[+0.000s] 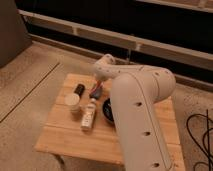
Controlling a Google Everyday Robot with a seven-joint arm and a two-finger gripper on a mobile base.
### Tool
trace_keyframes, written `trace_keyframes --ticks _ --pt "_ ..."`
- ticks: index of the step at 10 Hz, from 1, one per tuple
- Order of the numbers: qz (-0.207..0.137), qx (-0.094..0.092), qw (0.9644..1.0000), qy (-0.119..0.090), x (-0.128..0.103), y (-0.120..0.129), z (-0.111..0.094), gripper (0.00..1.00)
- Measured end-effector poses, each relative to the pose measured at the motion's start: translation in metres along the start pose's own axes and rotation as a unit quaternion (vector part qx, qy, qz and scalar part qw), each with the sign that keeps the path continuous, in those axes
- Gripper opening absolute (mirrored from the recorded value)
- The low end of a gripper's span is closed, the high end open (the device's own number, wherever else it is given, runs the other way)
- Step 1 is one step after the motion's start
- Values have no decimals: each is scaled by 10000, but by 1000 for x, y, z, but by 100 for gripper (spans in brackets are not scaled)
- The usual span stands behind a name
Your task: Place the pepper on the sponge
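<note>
Orange-red shows as a short streak right beneath my gripper (99, 82). That is the pepper (97, 89), and it sits at the upper edge of the blue-grey sponge (94, 95), touching it or so close above it that I cannot separate the two. My gripper hangs nose-down over that spot, near the back middle of the wooden surface (65, 135), and the bulk of my white arm (142, 115) fills the near right of the view. My jaws are shut, but whether they are clamped on the pepper I cannot tell. The scene fits two readings: either the pepper is held just over the sponge, or it is lying on the sponge with my jaws above it. In both cases I judge the pepper to be where the task wants it, or very nearly. Standing above makes sense, because the sponge is a small target crowded by neighbours. A dark round cylinder (79, 89) is just to its left and a pale cup (73, 100) is nearer the front left. A pale bottle (89, 115) lies just in front of it, and a black bowl (106, 111) sits to its right, half hidden behind my arm. A steep line keeps me apart from all of them. The pepper is rounded and the sponge small, so I expect the pepper could roll off if it sits off centre.
</note>
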Motion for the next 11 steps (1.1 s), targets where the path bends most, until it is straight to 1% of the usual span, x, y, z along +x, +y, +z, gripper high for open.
trace_keyframes --ticks 2,3,6,9,10,11 --pt "-21 -44 9999 136 5 6 5 1" --pt "-27 -47 9998 184 8 6 6 6" --pt "-35 -40 9994 337 15 6 11 40" --pt "15 -28 9991 416 16 2 13 74" --pt "46 -24 9991 423 15 0 12 80" --pt "74 -22 9991 422 14 -2 12 80"
